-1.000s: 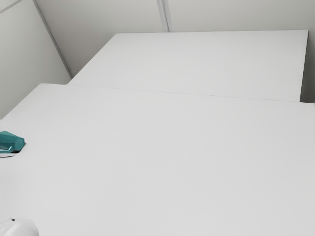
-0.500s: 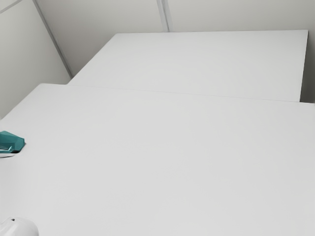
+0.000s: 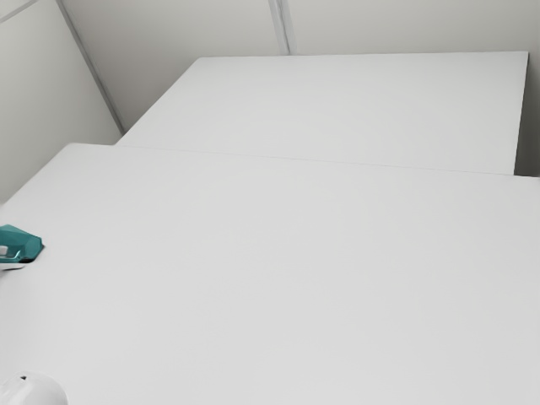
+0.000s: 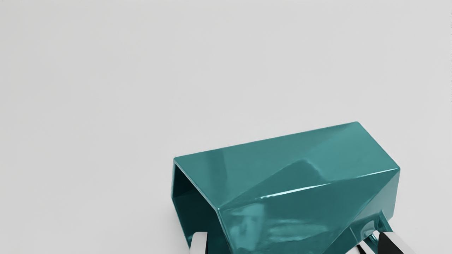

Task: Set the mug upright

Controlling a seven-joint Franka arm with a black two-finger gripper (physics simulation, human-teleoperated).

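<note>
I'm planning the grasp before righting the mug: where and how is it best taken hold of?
Probably by the body of the mug, nearer its open mouth, from above, jaws across its width. It lies on its side, its long, flat-faceted walls offering contact; the handle juts out nearer the other end and could get in the way.

Teal mug on white table, exterior view's left edge.

Plain room, kind unclear: white tabletop, pale walls.
</note>
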